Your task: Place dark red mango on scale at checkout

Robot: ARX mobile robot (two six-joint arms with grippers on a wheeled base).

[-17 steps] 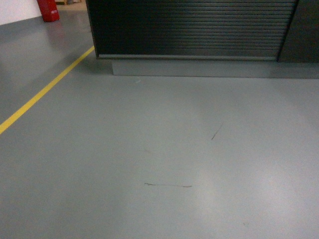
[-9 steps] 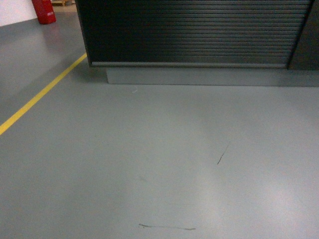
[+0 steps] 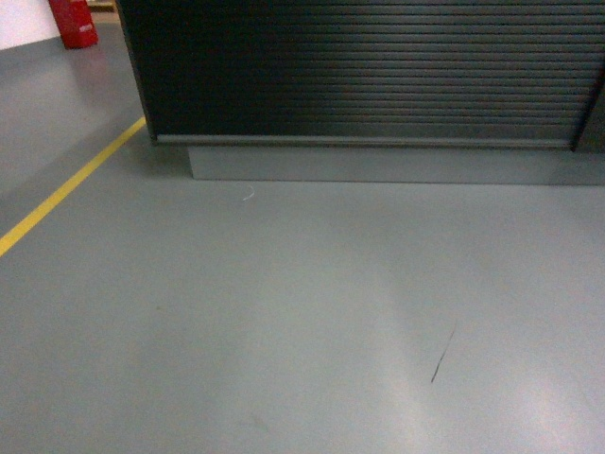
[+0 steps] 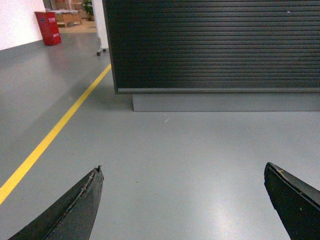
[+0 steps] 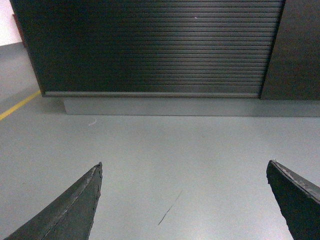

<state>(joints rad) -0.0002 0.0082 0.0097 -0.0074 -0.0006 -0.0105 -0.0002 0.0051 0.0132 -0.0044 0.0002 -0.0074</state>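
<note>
The checkout (image 3: 369,71) fills the top of the head view: a dark counter with a horizontally ribbed front, standing on a grey plinth. It also shows in the left wrist view, checkout (image 4: 215,45), and in the right wrist view, checkout (image 5: 150,47). The dark red mango and the scale are out of view. My left gripper (image 4: 182,172) is open over bare grey floor, nothing between its fingers. My right gripper (image 5: 184,170) is open too, also holding nothing. Neither gripper appears in the head view.
A yellow floor line (image 3: 66,189) runs diagonally on the left toward the counter's corner. A red object (image 3: 73,23) stands far back left. A darker plain panel (image 5: 295,50) adjoins the ribbed front on the right. A dark scuff (image 3: 442,355) marks the grey floor.
The counter has grown larger and lower in the head view and floor marks have slid down the frame: the base has rolled closer to the checkout.
</note>
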